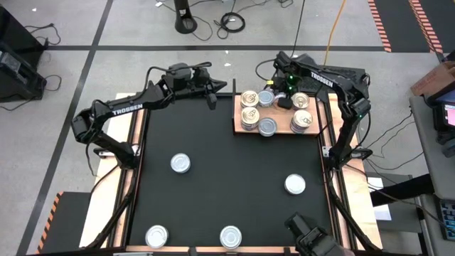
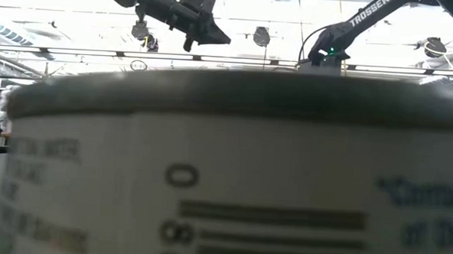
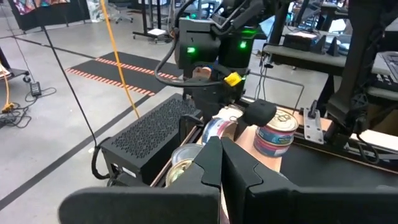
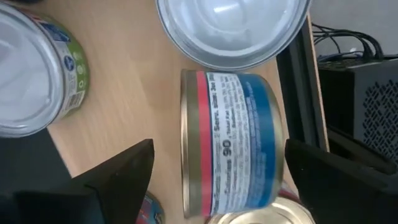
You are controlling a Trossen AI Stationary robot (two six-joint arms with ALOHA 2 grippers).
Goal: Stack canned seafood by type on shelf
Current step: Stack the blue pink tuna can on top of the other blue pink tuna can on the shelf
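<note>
- Right gripper [image 4: 214, 171] hangs over the shelf [image 1: 281, 126], jaws wide open astride a red-and-blue tin [image 4: 230, 140], not yet closed.
- Left gripper [image 1: 211, 99], jaws shut, waits beside the shelf.
- Four tins remain on the tabletop [image 1: 227, 163].

- shelf [image 1: 281, 129]: light-brown wooden board lying flat at the tabletop's far right corner; it bears several upright tins [image 1: 249, 99], some stacked
- four silver-topped cans [image 1: 180, 163] stand apart on the black tabletop, two at its near edge

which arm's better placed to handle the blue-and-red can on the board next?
Right. Its gripper sits over the board, open fingers either side of the blue-and-red can. The left gripper, shut, hovers off the board.
</note>
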